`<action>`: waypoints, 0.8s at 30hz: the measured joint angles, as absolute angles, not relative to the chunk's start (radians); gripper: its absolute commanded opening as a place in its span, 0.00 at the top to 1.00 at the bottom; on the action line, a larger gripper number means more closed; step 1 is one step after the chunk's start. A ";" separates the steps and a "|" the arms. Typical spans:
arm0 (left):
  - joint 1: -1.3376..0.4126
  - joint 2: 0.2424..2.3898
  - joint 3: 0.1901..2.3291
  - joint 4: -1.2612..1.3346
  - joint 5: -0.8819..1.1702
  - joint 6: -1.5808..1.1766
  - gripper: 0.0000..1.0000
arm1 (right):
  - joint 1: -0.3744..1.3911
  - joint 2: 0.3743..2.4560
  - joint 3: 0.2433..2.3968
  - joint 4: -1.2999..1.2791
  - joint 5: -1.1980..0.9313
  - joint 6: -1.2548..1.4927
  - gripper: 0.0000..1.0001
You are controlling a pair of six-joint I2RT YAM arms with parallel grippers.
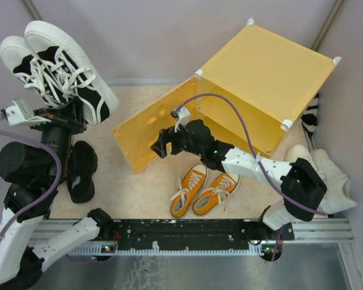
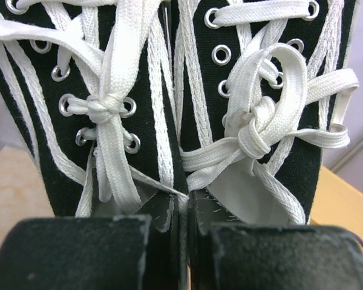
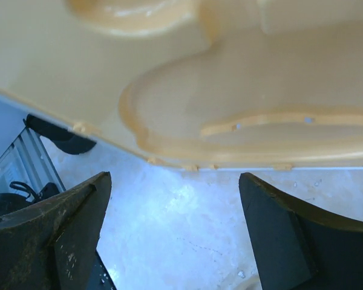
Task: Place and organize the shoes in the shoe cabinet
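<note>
The black-and-white shoes (image 1: 57, 69) hang in the air at the far left, side by side, toes pointing away. My left gripper (image 2: 187, 211) is shut on their inner collars, pinching both together below the white laces (image 2: 254, 130). The orange shoes (image 1: 204, 189) stand as a pair on the floor at the middle front. The all-black shoes (image 1: 81, 170) lie beside the left arm. The shoe cabinet (image 1: 263, 78) stands at the back right with its door (image 1: 146, 132) swung open. My right gripper (image 1: 160, 145) is open and holds nothing, just before the embossed door (image 3: 230, 96).
A cream-white pair (image 1: 327, 175) lies at the right edge behind the right arm. A black-and-white striped thing (image 1: 310, 118) shows beside the cabinet. Grey walls close in the back and sides. The metal rail (image 1: 187, 232) runs along the near edge.
</note>
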State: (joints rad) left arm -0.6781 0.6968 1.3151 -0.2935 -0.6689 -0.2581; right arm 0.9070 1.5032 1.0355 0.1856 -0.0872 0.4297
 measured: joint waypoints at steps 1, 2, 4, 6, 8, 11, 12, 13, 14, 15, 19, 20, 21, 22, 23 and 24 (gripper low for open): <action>-0.678 0.702 1.320 -0.272 -0.651 -0.255 1.00 | 0.907 1.496 1.034 0.184 -0.080 0.429 0.14; -0.678 0.709 1.324 -0.252 -0.630 -0.253 1.00 | 0.907 1.483 1.025 0.186 -0.073 0.429 0.14; -0.678 0.727 1.328 -0.223 -0.577 -0.255 1.00 | 0.907 1.417 0.977 0.170 -0.052 0.428 0.14; -0.678 0.750 1.328 -0.209 -0.514 -0.257 1.00 | 0.907 1.332 0.939 0.127 -0.025 0.421 0.14; -0.678 0.779 1.328 -0.202 -0.444 -0.265 1.00 | 0.907 1.220 0.923 0.053 0.022 0.408 0.14; -0.678 0.833 1.328 -0.197 -0.310 -0.276 1.00 | 0.907 1.049 0.925 -0.039 0.109 0.384 0.14; -0.678 0.854 1.328 -0.197 -0.264 -0.281 1.00 | 0.907 0.987 0.927 -0.076 0.144 0.375 0.14; -0.678 0.875 1.327 -0.198 -0.221 -0.285 1.00 | 0.907 0.916 0.933 -0.120 0.188 0.365 0.14; -0.678 0.894 1.327 -0.199 -0.184 -0.290 1.00 | 0.907 0.867 0.939 -0.147 0.220 0.358 0.14; -0.678 0.915 1.326 -0.201 -0.140 -0.295 1.00 | 0.907 0.812 0.952 -0.180 0.258 0.348 0.14; -0.678 0.977 1.295 -0.203 0.006 -0.311 1.00 | 0.907 0.675 1.037 -0.284 0.394 0.304 0.14; -0.678 0.990 1.282 -0.205 0.038 -0.314 1.00 | 0.907 0.659 1.063 -0.297 0.421 0.292 0.14; -0.678 1.002 1.266 -0.209 0.067 -0.315 1.00 | 0.907 0.648 1.085 -0.308 0.448 0.281 0.14; -0.678 1.013 1.246 -0.215 0.097 -0.315 1.00 | 0.907 0.640 1.101 -0.316 0.468 0.270 0.14; -0.678 1.023 1.228 -0.226 0.120 -0.314 1.00 | 0.907 0.633 1.110 -0.323 0.486 0.260 0.14; -0.678 1.033 1.209 -0.242 0.142 -0.312 1.00 | 0.907 0.629 1.115 -0.332 0.502 0.251 0.14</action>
State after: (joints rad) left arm -0.6781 1.0328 1.2095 -0.2420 0.1421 -0.3119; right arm 0.9070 0.6292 1.1149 -0.3317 0.5022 0.2508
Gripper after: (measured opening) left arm 0.044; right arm 0.863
